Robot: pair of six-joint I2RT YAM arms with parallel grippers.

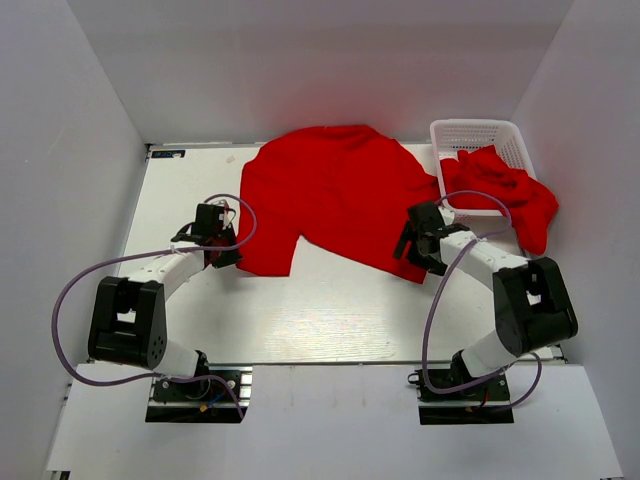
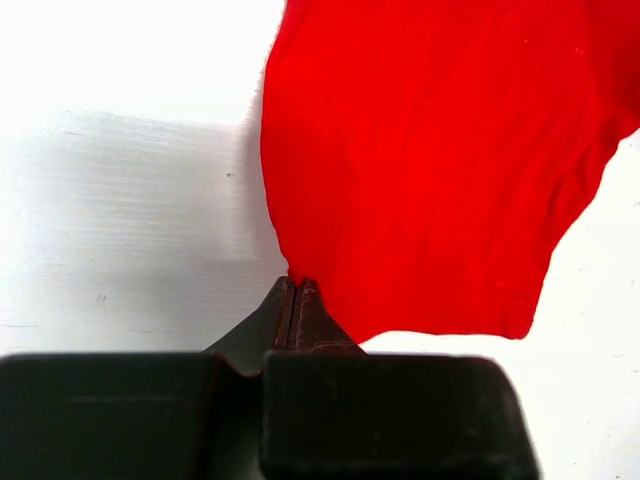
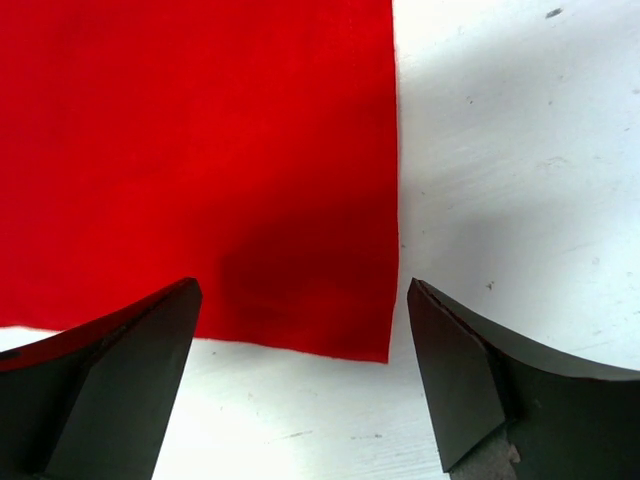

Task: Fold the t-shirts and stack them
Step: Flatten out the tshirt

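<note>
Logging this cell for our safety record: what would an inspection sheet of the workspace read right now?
Surface: white table, a few small specks.
Job's things: spread t-shirt lies flat; more red t-shirts heaped in and over the basket.
Clutter: white basket, far right corner.
Grippers: left gripper shut on the spread t-shirt's edge; right gripper open at its hem corner.
Cables: purple cables loop beside both arms.
Surroundings: white walls on three sides.

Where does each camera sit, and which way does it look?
Top external: above, behind the arms, looking down at the table; both show.
Left wrist: on left arm, facing the t-shirt; shut left gripper pinches its edge.
Right wrist: on right arm, over a t-shirt corner; open right gripper shows.
All share this t-shirt.
</note>
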